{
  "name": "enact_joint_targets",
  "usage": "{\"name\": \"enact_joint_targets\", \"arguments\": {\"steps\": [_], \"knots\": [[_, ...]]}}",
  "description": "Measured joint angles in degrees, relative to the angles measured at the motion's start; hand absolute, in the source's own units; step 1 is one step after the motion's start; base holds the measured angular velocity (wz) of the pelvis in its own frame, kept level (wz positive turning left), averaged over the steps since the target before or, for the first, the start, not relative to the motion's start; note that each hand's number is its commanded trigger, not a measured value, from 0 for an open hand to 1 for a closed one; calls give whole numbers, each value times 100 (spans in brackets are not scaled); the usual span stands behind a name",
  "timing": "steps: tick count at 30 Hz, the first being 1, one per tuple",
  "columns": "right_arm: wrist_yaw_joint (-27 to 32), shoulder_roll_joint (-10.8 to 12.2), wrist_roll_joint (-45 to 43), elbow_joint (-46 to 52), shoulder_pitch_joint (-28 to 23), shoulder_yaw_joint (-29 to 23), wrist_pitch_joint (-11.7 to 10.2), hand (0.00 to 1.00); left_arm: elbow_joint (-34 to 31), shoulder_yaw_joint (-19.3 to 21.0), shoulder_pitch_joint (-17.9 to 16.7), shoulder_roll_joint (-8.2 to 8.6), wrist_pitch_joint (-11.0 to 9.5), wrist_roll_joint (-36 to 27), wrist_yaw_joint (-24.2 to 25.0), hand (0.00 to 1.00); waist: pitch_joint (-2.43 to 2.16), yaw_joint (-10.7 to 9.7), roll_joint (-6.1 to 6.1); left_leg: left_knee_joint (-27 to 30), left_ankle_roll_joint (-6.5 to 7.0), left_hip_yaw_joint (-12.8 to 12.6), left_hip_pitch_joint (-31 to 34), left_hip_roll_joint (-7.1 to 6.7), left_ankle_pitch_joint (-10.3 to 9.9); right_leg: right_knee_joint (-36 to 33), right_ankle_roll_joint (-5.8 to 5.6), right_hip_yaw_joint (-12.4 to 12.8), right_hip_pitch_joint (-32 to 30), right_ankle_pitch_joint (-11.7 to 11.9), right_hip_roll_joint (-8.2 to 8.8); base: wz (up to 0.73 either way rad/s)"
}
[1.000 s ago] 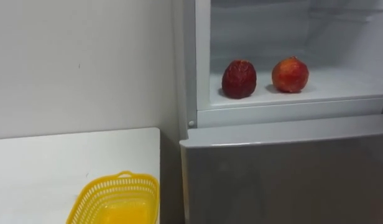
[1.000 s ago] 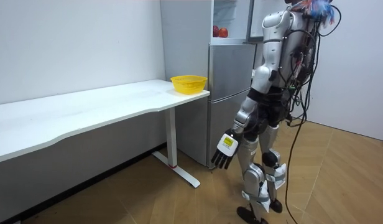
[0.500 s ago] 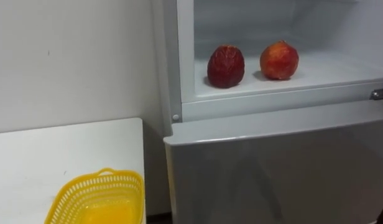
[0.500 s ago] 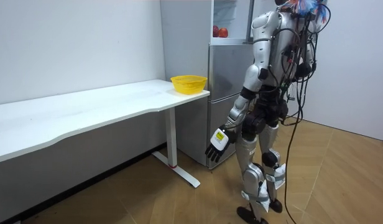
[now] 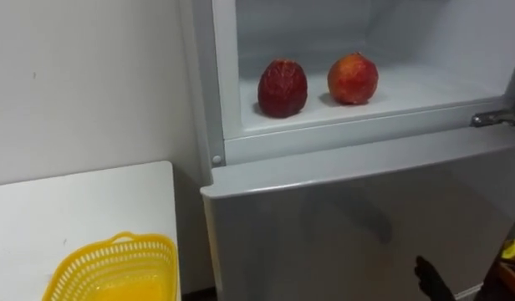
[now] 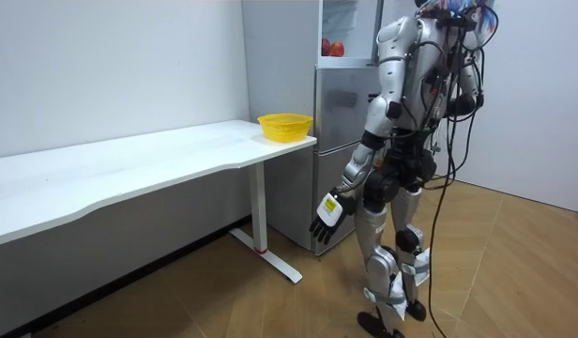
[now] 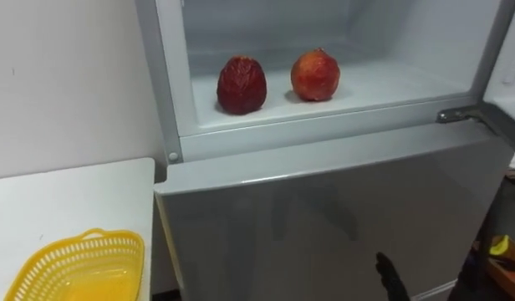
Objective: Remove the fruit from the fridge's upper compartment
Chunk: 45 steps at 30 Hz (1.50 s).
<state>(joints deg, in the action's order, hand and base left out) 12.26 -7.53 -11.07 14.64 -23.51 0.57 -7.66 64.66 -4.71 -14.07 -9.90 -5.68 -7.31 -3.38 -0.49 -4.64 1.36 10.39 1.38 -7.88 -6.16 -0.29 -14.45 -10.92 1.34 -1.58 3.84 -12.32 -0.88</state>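
Two fruits lie on the shelf of the open upper fridge (image 5: 366,104): a dark red one (image 5: 282,87) on the left and an orange-red one (image 5: 353,78) beside it, apart. The dark, straight fingers of my right hand (image 5: 429,280) rise at the bottom right in front of the closed lower fridge door (image 5: 341,226), well below the fruits. My left hand (image 6: 327,208) hangs by my thigh, fingers relaxed and holding nothing. I stand facing the fridge (image 6: 350,141).
A yellow basket (image 5: 111,267), with nothing in it, sits at the near corner of the white table (image 5: 73,209) left of the fridge. The upper fridge door (image 7: 508,75) stands open at the right. A white wall runs behind the table.
The camera has shifted right, so the fridge and basket sit further left in the picture. My right hand's fingers have come up into view at the bottom right. The fruits lie as before.
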Motion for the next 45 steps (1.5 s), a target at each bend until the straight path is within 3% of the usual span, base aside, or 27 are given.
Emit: {"name": "enact_joint_targets", "arguments": {"steps": [7,13,18,25,30,33,38,42,45], "knots": [[217,-40,-1,482,122,7,-28,0,244,-120,4,-44,16,20,24,0,8,25,-10,11,0,-54,42,53,0,-104,33,-5,-95,21,-42,-4],[580,-180,-513,1057,452,69,-62,0,293,-120,73,-53,33,23,140,0,59,45,-93,45,0,-81,63,55,0,-84,35,1,-94,28,-43,0],[1005,-295,-1061,1161,716,56,-312,0,455,-116,188,-103,32,71,189,0,32,56,-128,33,0,-64,93,58,0,-78,31,-23,-66,53,-47,1],[1124,-393,-1177,1338,865,43,-348,0,445,-99,228,-140,35,190,287,0,28,167,-153,33,1,-18,74,58,1,-61,32,-67,-64,55,-45,0],[1413,-627,-1177,1338,1296,57,-382,0,451,-252,302,-211,32,186,350,0,57,186,-195,33,1,60,44,55,1,-58,32,-302,25,55,-25,10],[1568,-640,-1214,1337,1557,55,-405,0,473,-331,330,-258,32,189,350,0,76,203,-243,35,0,178,55,50,1,-55,33,-357,48,55,-25,12],[1773,-670,-1229,1314,1840,-21,-429,0,524,-208,330,-286,51,441,359,0,64,251,-333,100,-3,302,58,40,3,17,38,-526,136,58,-10,14],[2004,-1021,-1224,1007,2185,-55,-476,0,505,-218,332,-327,175,537,352,0,72,356,-404,131,-10,345,48,43,7,23,41,-607,214,60,-7,9],[2008,-1066,-1226,730,2572,-58,-470,0,502,-223,332,-329,234,574,308,0,76,361,-416,143,-16,357,58,42,11,28,45,-644,216,62,-1,1]]}}
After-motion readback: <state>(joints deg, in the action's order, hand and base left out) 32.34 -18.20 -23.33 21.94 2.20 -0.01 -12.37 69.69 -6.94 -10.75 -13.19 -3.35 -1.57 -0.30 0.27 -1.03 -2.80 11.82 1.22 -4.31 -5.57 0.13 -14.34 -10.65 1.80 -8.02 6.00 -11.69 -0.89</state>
